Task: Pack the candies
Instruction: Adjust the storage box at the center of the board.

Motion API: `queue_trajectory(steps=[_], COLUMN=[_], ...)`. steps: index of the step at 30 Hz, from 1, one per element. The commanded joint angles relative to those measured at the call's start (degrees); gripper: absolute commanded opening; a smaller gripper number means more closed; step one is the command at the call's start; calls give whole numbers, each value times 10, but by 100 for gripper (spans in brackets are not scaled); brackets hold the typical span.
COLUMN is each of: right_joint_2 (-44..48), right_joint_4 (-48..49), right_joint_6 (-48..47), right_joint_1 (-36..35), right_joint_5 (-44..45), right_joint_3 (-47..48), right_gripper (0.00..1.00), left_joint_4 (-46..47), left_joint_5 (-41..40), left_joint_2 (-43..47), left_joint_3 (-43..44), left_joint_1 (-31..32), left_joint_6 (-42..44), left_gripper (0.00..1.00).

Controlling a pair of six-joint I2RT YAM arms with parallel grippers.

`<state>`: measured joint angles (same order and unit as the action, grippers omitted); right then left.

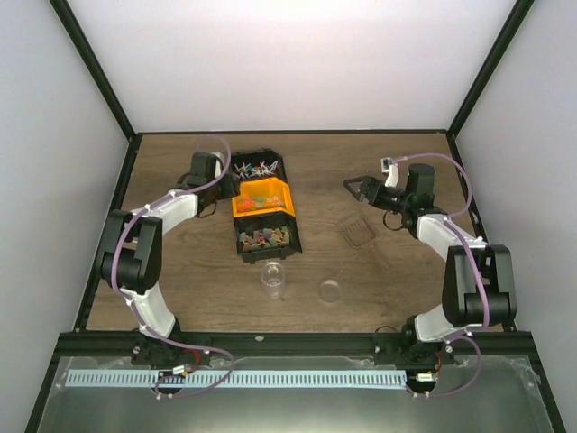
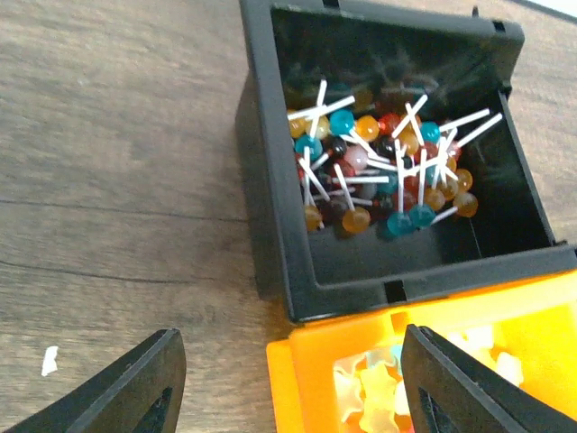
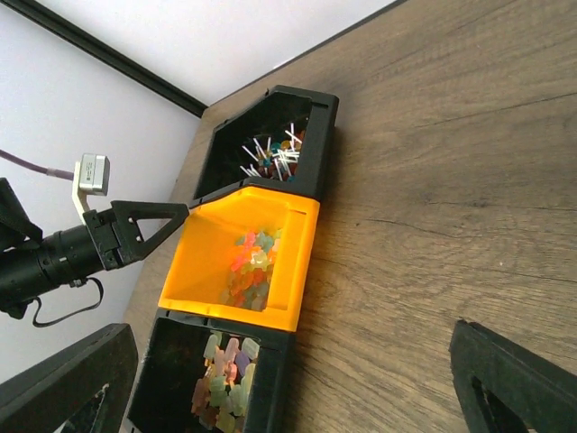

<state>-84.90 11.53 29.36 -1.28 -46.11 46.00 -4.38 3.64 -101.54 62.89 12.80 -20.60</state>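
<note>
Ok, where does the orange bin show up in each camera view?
Top external: orange bin at centre, in the middle of the three-bin row.
Left wrist: bottom right, cut off by the frame edge.
Right wrist: left of centre, between two black bins.
Shared landmark: the black lollipop bin right beside it.

Bright, even light from above, white wall (image 1: 288, 63) far behind the orange bin (image 1: 263, 197) washed out, overhead view soft, low in detail, wrist views sharper, soft shadow on the wooden table (image 2: 108, 180) beside the orange bin, candies (image 2: 370, 397) inside it glowing, overexposed.
</note>
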Motion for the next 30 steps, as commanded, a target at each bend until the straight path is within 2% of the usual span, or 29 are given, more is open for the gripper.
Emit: queue_trajectory(steps=[1,3,6,10,15,20,26,30], right_joint_2=[-9,-12,-14,-17,-21,-27,-22,-16], right_joint_4=[-14,-16,-19,-19,-20,-15,-20,-25], right_joint_6=[-11,-12,-13,-11,-9,-4,-5,-7], right_joint_1=[-1,-1,-1,-1,-1,-1,-1,-1], right_joint_5=[5,7,10,10,2,-2,-3,3], right_joint_3=[11,10,7,5,5,4,0,-1], right_gripper=[97,97,97,97,97,97,97,97], left_joint_4=[-30,-32,-44,-91,-138,-148,-194,-228], left_joint_5=[42,53,64,45,-30,-5,84,173], left_joint_2=[-18,-21,-28,-45,-67,-103,-165,-212], left_joint_3=[22,22,30,50,103,173,284,350], left_joint_1=[12,15,16,17,17,17,14,13], left_joint_6=[10,13,25,55,91,179,309,398], left_gripper=[67,65,51,41,12,10,10,10])
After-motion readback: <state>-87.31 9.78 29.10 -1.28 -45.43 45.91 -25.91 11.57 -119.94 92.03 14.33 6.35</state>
